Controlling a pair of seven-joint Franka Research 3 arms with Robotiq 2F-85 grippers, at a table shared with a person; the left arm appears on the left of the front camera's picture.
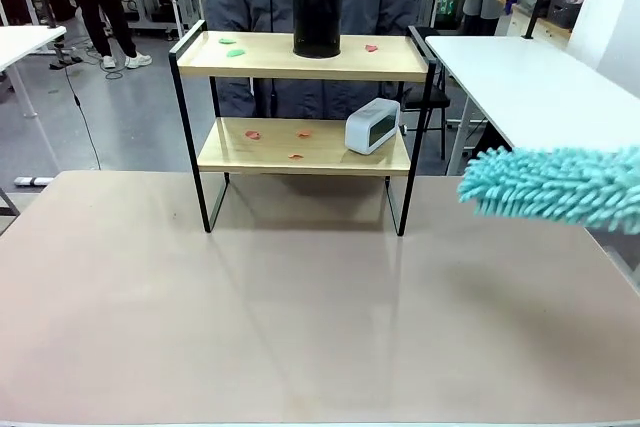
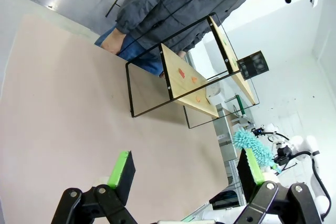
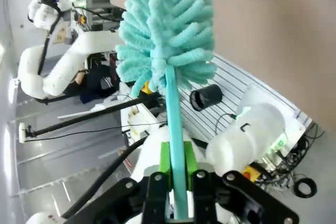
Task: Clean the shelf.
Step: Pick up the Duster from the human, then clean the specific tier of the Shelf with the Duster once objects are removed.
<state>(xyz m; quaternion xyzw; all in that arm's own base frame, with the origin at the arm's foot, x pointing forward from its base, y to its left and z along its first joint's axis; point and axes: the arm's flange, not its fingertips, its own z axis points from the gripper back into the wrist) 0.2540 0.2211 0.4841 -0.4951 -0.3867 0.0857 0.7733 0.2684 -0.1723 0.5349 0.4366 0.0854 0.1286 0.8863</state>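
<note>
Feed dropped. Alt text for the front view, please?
A two-tier shelf stands on a tan table, a black cylinder and coloured scraps on its top board, a white clock and red scraps below. A teal duster pokes in from the right, short of the shelf.

Black left hand (image 2: 185, 167), green pads (image 2: 119, 165), pale joint pins (image 2: 100, 190), perhaps screws

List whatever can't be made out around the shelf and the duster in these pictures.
Front view: the handle of the duster is cut off by the right edge.
Front view: the scraps on the shelf are too small to identify.
Front view: the display of the white box is too small to read.
Front view: the black cylinder hides the board behind it.
</note>
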